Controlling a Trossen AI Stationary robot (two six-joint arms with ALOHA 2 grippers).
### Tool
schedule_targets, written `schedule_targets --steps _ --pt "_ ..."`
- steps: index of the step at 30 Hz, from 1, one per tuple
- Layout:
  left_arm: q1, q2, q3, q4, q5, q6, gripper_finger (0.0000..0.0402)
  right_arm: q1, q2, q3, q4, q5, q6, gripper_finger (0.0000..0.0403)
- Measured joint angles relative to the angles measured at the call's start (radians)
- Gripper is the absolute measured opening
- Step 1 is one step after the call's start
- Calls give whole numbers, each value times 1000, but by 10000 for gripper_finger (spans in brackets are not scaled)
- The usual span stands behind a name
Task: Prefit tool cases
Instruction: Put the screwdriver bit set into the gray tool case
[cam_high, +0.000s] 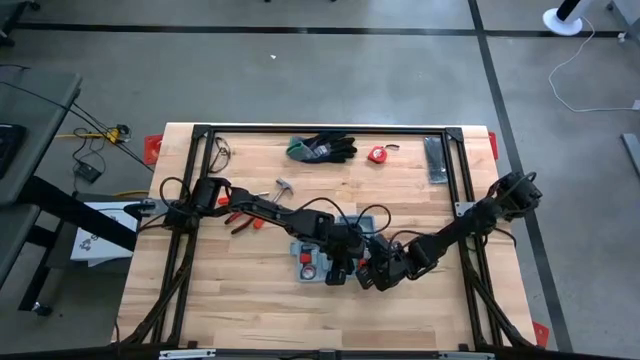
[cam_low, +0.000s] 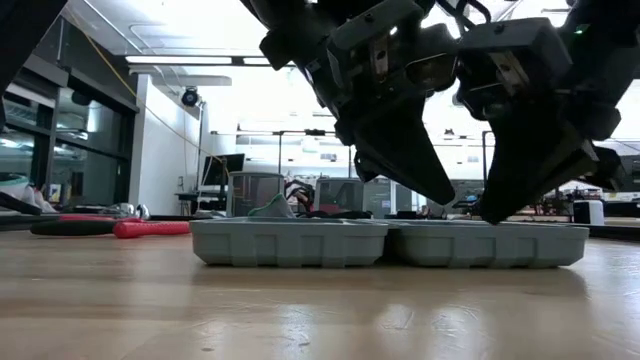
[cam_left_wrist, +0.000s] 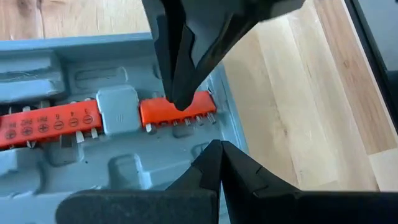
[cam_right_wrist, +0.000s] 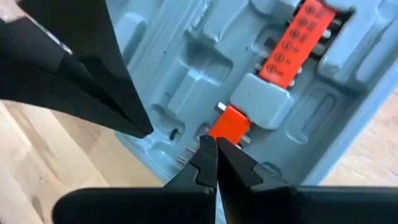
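The grey-blue tool case lies open and flat on the wooden table, and both halves show in the low view. Its moulded inside holds an orange bit strip on each side of a grey block. My right gripper is shut, its tips on the shorter orange strip. My left gripper is shut too. It slants down over the case's inside by the side wall, close beside the right gripper. My right gripper presses its shut fingertips on the shorter orange bit strip, near the strip's middle. The fingers slant steeply down from above. The strip lies in its recess in the case. My left gripper's tips stand higher than the case's rim.
Black-and-green gloves, a red tape measure and a dark grey bar lie along the far edge. A hammer and red-handled pliers lie left of the case. A black frame rims the table.
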Motion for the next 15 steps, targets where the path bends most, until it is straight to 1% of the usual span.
schedule_targets --steps 7,11,15 --pt "-14 0 1 -24 -12 -1 0 -25 9 0 -34 -10 -30 0" --pt "-24 0 0 -25 -19 -1 0 -40 34 2 4 -36 -72 0" --pt "-28 0 0 -30 -19 -7 0 -49 57 5 24 -45 -76 0"
